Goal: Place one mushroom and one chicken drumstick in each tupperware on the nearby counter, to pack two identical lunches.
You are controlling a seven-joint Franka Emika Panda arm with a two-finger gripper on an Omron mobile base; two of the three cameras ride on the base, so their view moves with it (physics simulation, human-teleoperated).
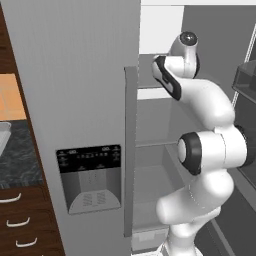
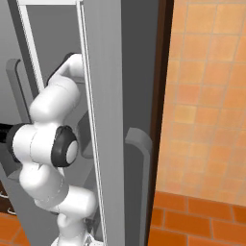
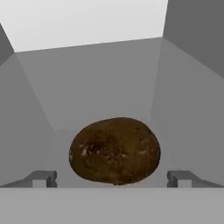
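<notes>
A brown, rounded mushroom (image 3: 114,151) lies on a grey fridge shelf (image 3: 100,87), close in front of the hand. My gripper (image 3: 112,180) is open wide, with one fingertip (image 3: 43,178) to the left of the mushroom and the other to its right, neither touching it. The arm (image 1: 205,105) reaches up into the open fridge. At the far left runs the dark speckled counter (image 1: 17,160). A pale grey edge (image 1: 3,135) rests on it; I cannot tell if it is a tupperware. The chicken drumstick is out of view.
The closed fridge door with its dispenser panel (image 1: 90,177) and long handle (image 1: 130,150) stands just left of the arm. The open door (image 2: 103,120) stands on its right, with door bins (image 1: 247,85). Dark wood drawers (image 1: 20,220) sit below the counter. An orange tiled wall (image 2: 206,96) lies beyond.
</notes>
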